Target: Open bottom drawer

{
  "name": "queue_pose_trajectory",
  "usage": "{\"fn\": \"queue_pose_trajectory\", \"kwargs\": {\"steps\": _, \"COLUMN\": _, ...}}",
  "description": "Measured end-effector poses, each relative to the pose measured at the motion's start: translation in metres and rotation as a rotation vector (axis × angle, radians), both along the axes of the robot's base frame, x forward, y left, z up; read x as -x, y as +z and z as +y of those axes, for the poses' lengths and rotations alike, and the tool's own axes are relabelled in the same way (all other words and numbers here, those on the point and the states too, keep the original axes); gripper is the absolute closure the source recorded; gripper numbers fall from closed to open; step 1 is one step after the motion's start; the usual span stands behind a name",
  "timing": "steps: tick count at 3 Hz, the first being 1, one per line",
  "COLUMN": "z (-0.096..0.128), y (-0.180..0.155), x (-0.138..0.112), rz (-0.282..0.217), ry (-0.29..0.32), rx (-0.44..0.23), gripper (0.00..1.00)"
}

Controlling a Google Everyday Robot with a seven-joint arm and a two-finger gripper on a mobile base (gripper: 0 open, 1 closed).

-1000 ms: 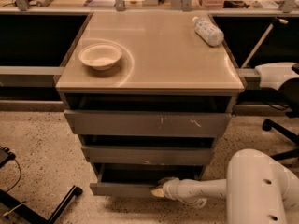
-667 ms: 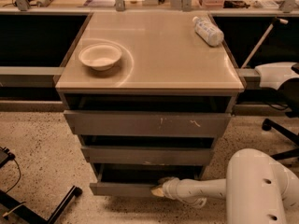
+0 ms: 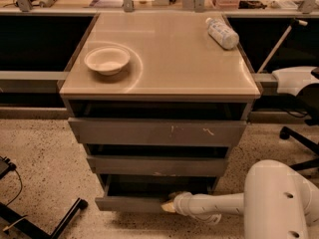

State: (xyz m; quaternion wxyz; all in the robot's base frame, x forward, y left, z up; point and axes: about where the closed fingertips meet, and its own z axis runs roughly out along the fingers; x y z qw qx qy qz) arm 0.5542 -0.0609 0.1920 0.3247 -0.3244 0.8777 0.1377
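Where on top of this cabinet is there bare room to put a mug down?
The beige cabinet top is bare between the white round bowl at its left and the clear plastic bottle lying at its back right corner, and along the front edge. Crowded low down: the gripper sits at the grey bottom drawer front.

Speckled terrazzo floor (image 3: 40, 153), office chair (image 3: 302, 140) at the right.

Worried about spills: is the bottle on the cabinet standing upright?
No, the bottle lies on its side; the gripper is at the bottom drawer.
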Motion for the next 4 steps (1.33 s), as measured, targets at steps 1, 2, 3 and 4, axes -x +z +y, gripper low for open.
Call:
{"fn": "queue_pose_trajectory", "kwargs": {"steps": 1, "z": 0.000, "y": -0.002, "x": 0.012, "rz": 0.006, "ry": -0.003, "rx": -0.007, "gripper": 1.00}}
{"fn": "queue_pose_trajectory", "kwargs": {"steps": 2, "z": 0.000, "y": 0.000, "x": 0.013, "rz": 0.006, "ry": -0.003, "rx": -0.007, "gripper": 1.00}}
{"fn": "queue_pose_trajectory", "kwargs": {"steps": 3, "z": 0.000, "y": -0.002, "x": 0.027, "rz": 0.013, "ry": -0.005, "rx": -0.014, "gripper": 1.00}}
{"fn": "queue_pose_trajectory", "kwargs": {"steps": 4, "z": 0.000, "y": 0.000, "x": 0.028, "rz": 0.012, "ry": -0.004, "rx": -0.015, "gripper": 1.00}}
